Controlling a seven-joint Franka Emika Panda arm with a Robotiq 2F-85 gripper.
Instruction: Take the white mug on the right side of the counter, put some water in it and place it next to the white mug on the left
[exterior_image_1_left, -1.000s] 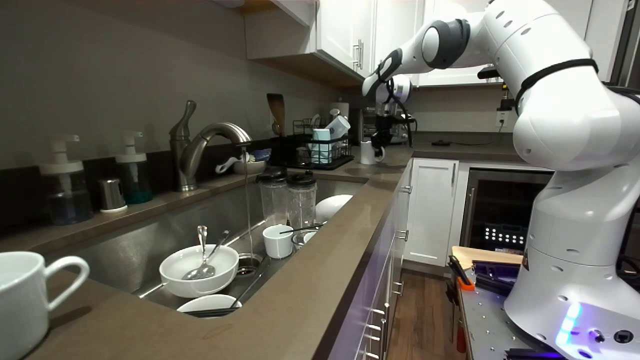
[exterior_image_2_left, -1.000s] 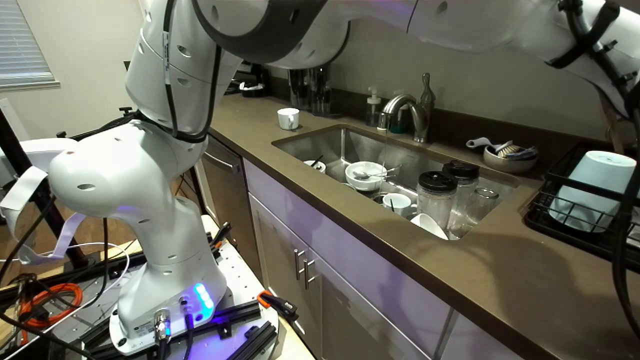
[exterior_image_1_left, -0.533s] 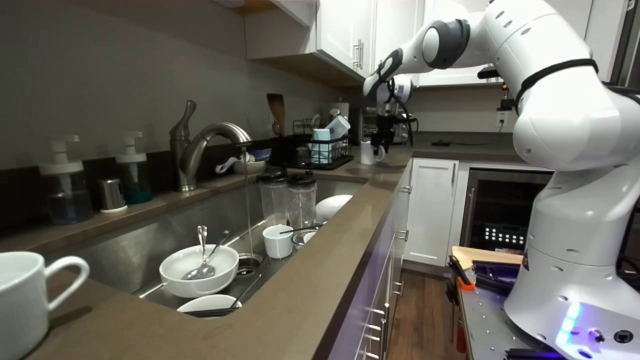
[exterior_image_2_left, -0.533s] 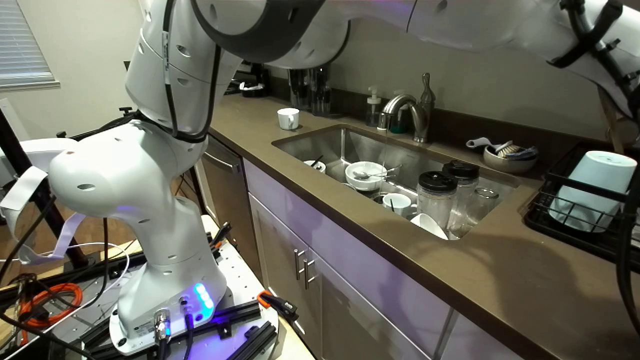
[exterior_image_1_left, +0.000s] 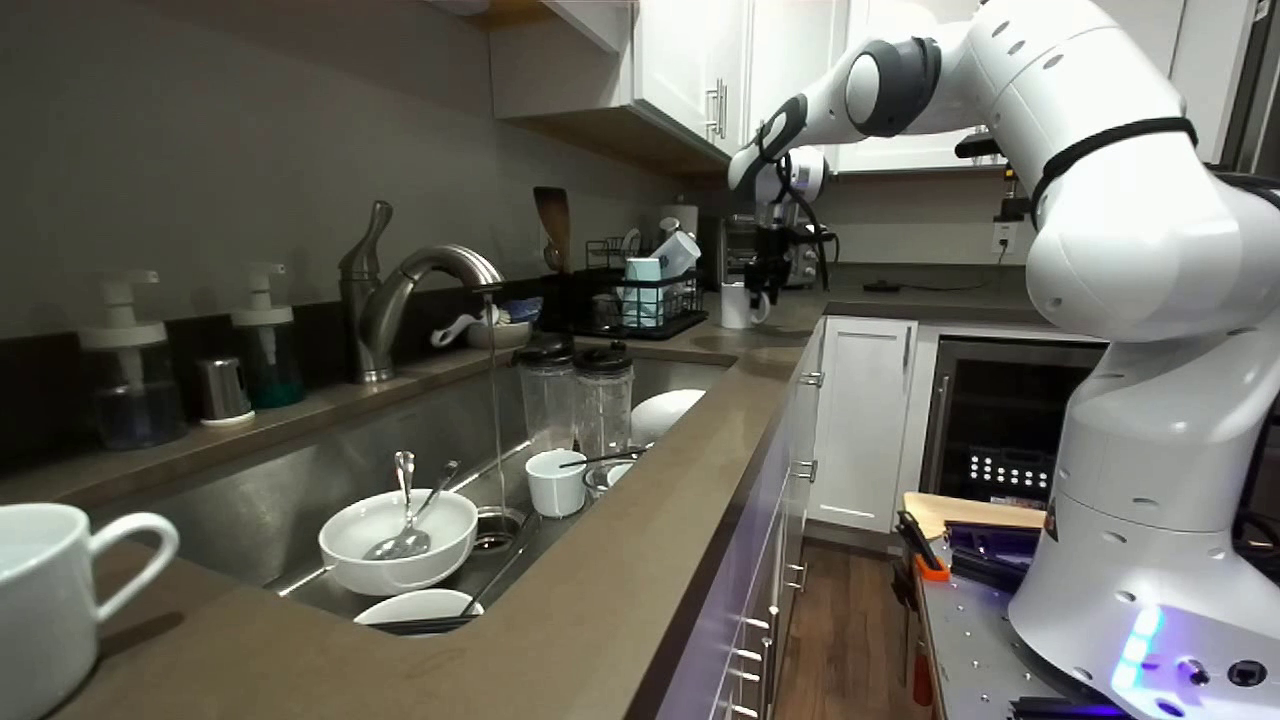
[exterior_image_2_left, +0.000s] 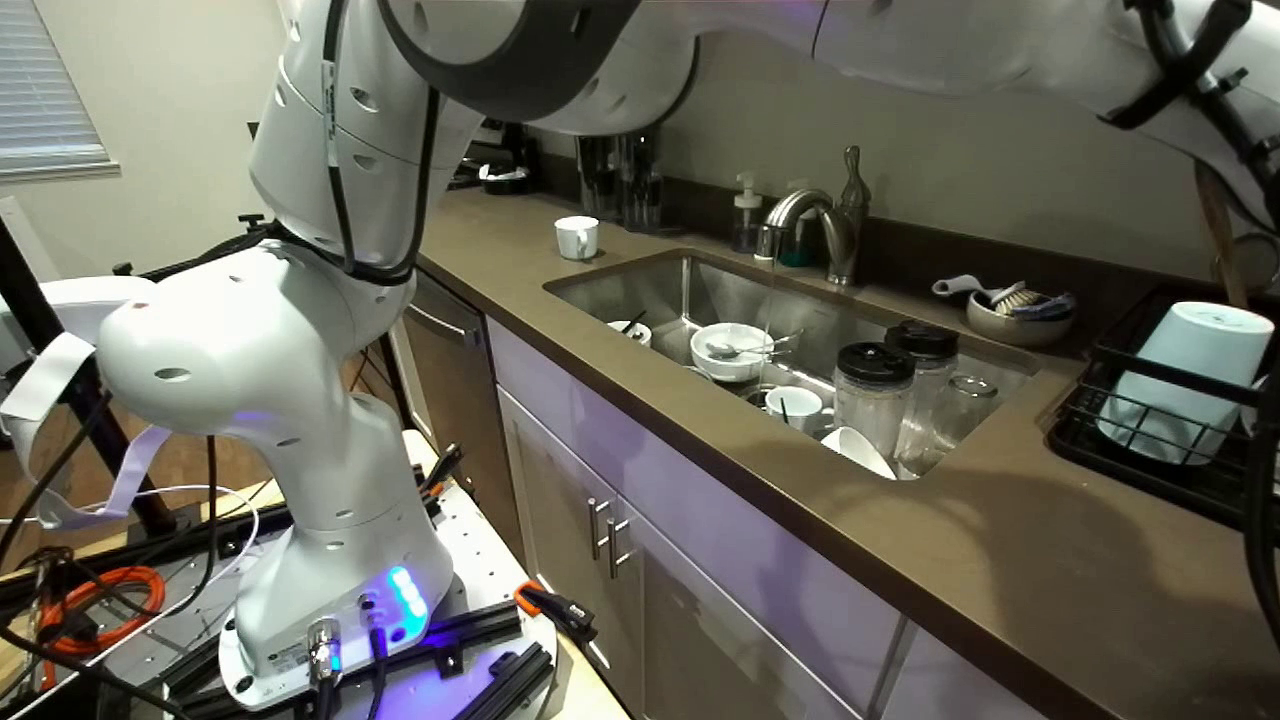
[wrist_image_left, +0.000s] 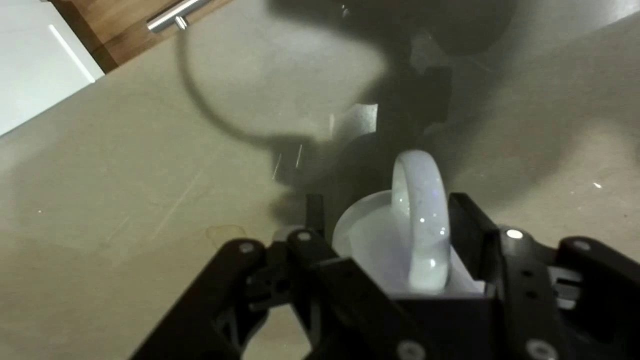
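A white ceramic mug (exterior_image_1_left: 735, 306) stands upright on the brown counter (exterior_image_1_left: 690, 500) near a black wire rack (exterior_image_1_left: 672, 328); the black gripper (wrist_image_left: 387, 215), fingers (wrist_image_left: 470, 235) apart, straddles its looped handle (wrist_image_left: 431, 225). Farther off, water (exterior_image_1_left: 496, 400) runs from a curved metal faucet (exterior_image_1_left: 445, 262).

White arm (exterior_image_1_left: 1140, 240), blue light (exterior_image_1_left: 1137, 645), black fingers (wrist_image_left: 471, 237)

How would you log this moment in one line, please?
right white mug: upright on counter | gripper: open, astride handle | faucet: running | left white mug: upright on counter
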